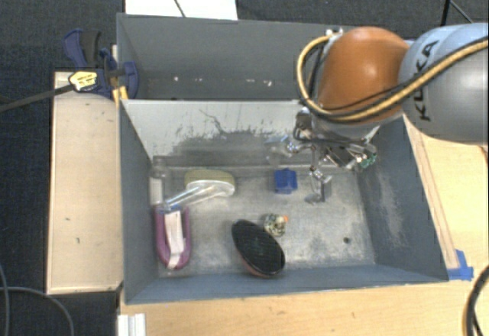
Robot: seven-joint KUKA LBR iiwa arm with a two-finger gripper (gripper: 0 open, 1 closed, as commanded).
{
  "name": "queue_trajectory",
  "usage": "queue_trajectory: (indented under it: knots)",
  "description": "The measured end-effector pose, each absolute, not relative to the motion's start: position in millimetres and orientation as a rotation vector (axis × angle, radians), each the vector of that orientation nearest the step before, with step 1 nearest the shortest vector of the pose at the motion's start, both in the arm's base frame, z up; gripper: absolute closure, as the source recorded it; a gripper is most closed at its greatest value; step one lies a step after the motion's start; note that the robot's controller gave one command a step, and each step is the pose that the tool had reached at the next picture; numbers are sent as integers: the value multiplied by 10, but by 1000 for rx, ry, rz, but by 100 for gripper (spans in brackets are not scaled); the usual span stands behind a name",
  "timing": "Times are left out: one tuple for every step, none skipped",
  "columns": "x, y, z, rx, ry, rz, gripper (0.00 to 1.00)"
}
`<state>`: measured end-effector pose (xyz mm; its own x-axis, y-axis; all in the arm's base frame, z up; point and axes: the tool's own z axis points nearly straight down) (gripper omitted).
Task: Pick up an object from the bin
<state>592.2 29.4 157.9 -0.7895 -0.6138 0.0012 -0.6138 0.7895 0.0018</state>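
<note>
My gripper hangs below the orange wrist cover in the right half of the bin, its tip close to the floor. A small blue cube lies just left of it, apart from it. A small speckled object with an orange spot sits on the floor below and left of the gripper. In front of that rests a black oval brush, near the front wall. Nothing shows held in the gripper.
At the left lie a purple and white packet, a clear plastic piece, a pale oval thing and a clear tube. The bin's sloped walls close in on all sides. The arm enters from the right.
</note>
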Motion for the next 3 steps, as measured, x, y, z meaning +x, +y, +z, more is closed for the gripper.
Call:
queue_trajectory:
  knots:
    - [5900,289,788,1054,-2955,-5,0]
    - [5925,291,836,1054,-2964,-2,100]
    - [5925,291,836,1053,-2964,-2,0]
